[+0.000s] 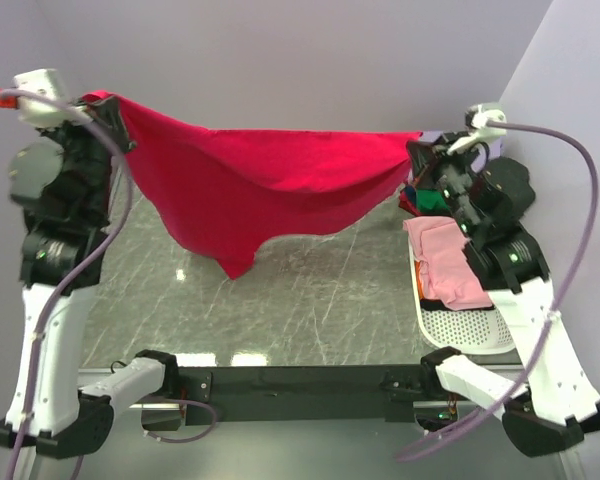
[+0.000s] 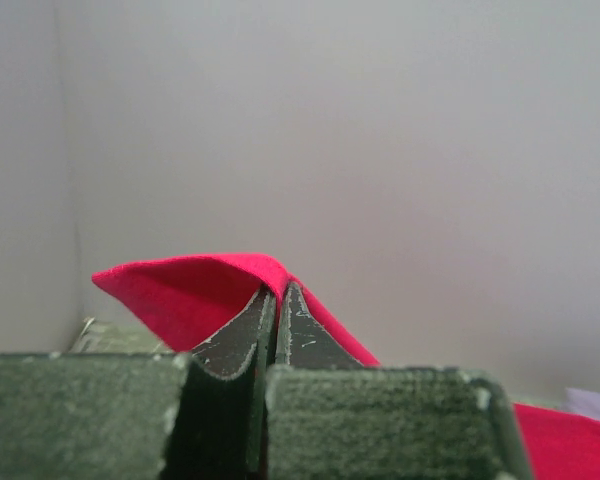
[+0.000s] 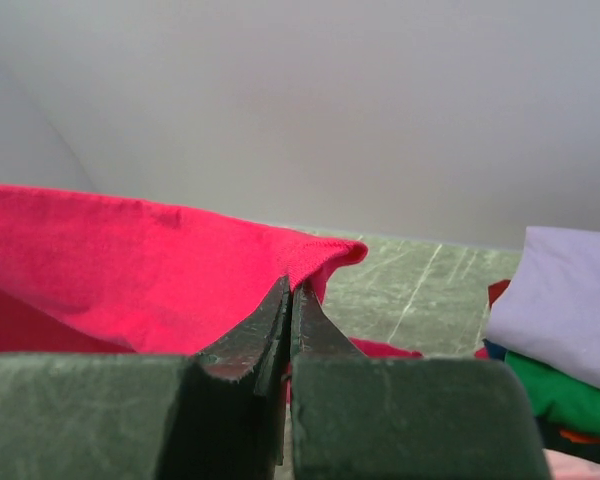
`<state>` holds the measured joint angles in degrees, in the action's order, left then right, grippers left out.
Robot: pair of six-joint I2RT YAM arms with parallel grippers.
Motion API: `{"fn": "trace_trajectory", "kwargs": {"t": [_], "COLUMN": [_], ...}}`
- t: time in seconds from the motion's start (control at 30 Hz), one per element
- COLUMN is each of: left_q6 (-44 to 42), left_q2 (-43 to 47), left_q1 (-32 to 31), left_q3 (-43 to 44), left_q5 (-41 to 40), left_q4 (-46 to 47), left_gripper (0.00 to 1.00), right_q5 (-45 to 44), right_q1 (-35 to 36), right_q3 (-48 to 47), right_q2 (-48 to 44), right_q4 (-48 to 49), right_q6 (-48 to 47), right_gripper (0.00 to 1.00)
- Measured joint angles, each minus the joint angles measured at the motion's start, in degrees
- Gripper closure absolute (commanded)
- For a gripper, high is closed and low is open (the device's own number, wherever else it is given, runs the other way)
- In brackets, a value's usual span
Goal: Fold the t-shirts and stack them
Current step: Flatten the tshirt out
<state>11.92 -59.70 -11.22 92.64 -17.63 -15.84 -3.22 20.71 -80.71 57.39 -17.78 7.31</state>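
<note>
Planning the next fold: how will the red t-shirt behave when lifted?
Probably very floppy: the red t-shirt sags deeply between the left gripper and the right gripper. Likely light, since two small pinches at its edge carry it.

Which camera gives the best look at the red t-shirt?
Top external: the red t-shirt hangs spread between the left gripper and right gripper, almost its whole sagging outline visible. Each wrist view shows only the pinched edge by its own shut jaws.
</note>
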Motion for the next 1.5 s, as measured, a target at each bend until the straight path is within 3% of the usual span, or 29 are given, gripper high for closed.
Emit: {"fn": "trace_trajectory", "kwargs": {"t": [0.33, 0.7, 0.83, 1.0, 1.2, 1.3, 1.4, 1.43, 1.47, 1.5], "left_q6": [3.9, 6.0, 5.9, 4.5, 0.2, -1.0, -0.7, -0.2, -0.3, -0.3], "left_q2": [8.6, 11.3, 11.2, 9.9, -2.9, -15.6, -27.6, -32.4, -34.0, -36.5], "left_q1": [0.0, 0.0, 0.0, 0.0, 0.6, 2.8, 6.1, 7.4, 8.3, 9.2], "left_q3": [14.0, 26.3, 20.9, 2.3, -17.4, -19.0, -16.7, -14.9, -14.2, -12.9], "left_q5": [13.4, 20.6, 21.6, 21.9, 20.2, 19.7, 18.7, 17.9, 17.5, 16.3], "left_q4": [-10.2, -11.8, -9.2, -1.6, 7.2, 10.8, 12.3, 12.2, 12.2, 11.9], "left_gripper": [0.99, 0.99, 1.00, 0.99, 0.99, 0.72, 0.61, 0.38, 0.07, 0.01], "right_q5": [5.8, 7.6, 6.7, 5.1, 1.7, 1.1, 0.7, 0.5, 0.3, 0.1], "right_q1": [0.4, 0.5, 0.5, 0.5, 0.5, 0.0, -1.0, -1.5, -1.7, -2.0], "right_q3": [-6.1, -20.1, -17.5, -4.6, 12.3, 13.4, 11.3, 9.6, 8.5, 7.2], "right_q2": [-12.2, -19.1, -19.1, -16.7, -1.8, 12.6, 24.8, 29.0, 31.3, 33.7], "right_q4": [-7.5, -13.5, -13.0, -7.7, 2.1, 6.8, 8.5, 8.5, 8.5, 8.6], "right_q6": [-0.3, -0.8, -0.8, 0.3, 2.6, 3.8, 5.2, 5.6, 5.6, 5.7], "right_gripper": [1.00, 1.00, 1.00, 1.00, 1.00, 0.97, 0.58, 0.42, 0.33, 0.22]}}
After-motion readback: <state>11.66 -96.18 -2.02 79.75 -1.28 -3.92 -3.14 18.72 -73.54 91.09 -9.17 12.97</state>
